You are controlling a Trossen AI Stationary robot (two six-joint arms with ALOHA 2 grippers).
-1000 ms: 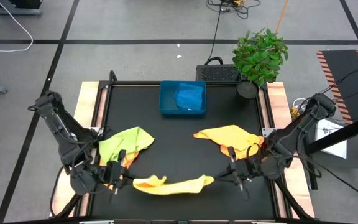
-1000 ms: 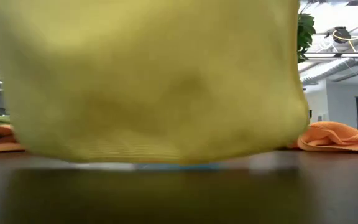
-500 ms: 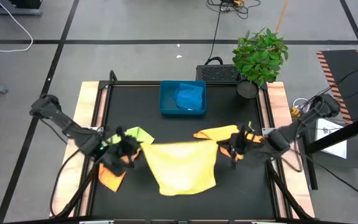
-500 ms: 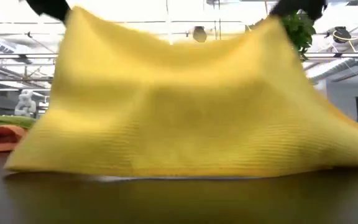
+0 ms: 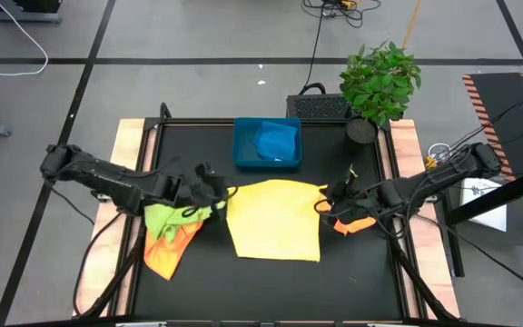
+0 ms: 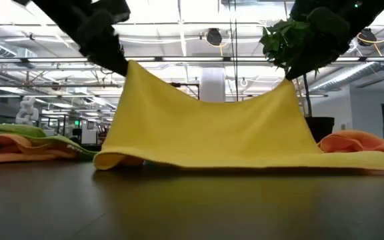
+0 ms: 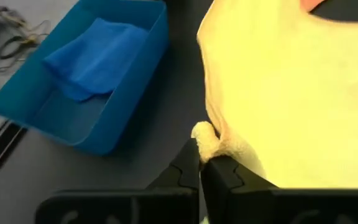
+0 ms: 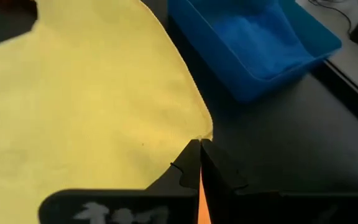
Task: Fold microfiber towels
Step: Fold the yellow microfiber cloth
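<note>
A yellow towel lies spread on the black table's middle. Its near edge rests on the table, and its two far corners are raised. My left gripper is shut on the far left corner and my right gripper on the far right corner. A lime green towel lies crumpled over an orange one at the left. Another orange towel lies at the right, partly under my right arm. A folded blue towel sits in the blue tray. My left gripper pinches the yellow towel's far left corner, bunched into a small wad, between its two fingers. The fingers slant down from the table's left. The corner is held above the table and the cloth slopes down to the near edge. My right gripper pinches the far right corner at its very tip, between its two fingers. They slant down from the table's right. This corner is also raised, and the far edge sags slightly between the two holds.
The blue tray stands at the table's far edge, just beyond the yellow towel. A potted plant stands at the far right corner. Bare black tabletop shows in front of the towel.
Both grippers have gone from the table's near edge toward its far edge and come down, tipping toward the table. The yellow towel, which hung open between them, has swung out and spread flat. Its near edge now lies on the table and its far corners stay held up.
</note>
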